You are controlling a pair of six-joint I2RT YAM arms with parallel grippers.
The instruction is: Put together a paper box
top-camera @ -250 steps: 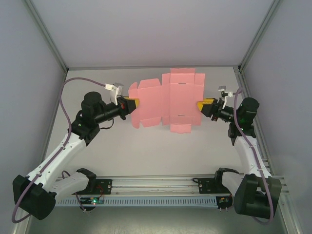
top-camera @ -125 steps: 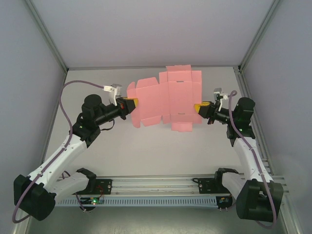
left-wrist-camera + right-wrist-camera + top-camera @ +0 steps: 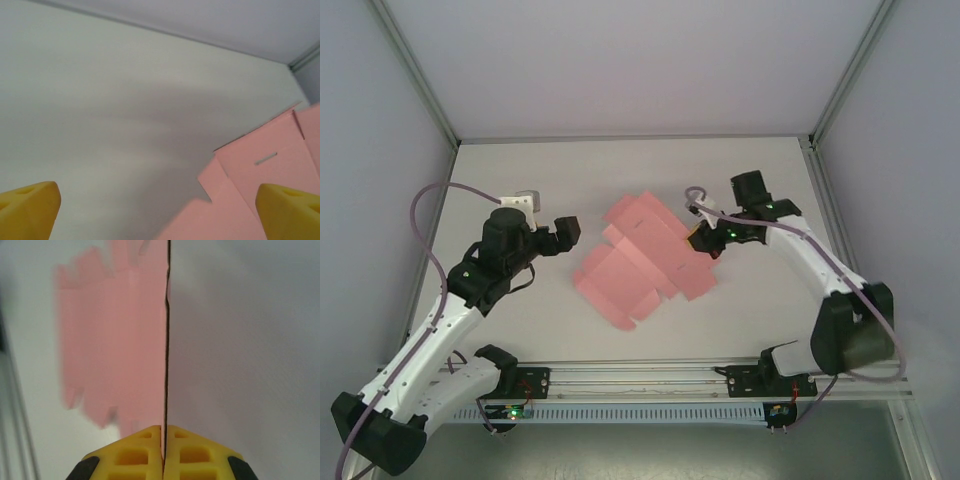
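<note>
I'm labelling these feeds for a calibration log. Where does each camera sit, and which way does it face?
Top external: above and behind the robot, looking down at the table; both arms show, with the left gripper and right gripper.
Left wrist: on the left arm, looking across the table at the paper box between its open yellow fingers.
Right wrist: on the right arm, looking along the paper box's edge, pinched between its shut fingers.
Shared: all three see the paper box.

No legible text, label, brand, number or sign appears on any surface in the three current views.
</note>
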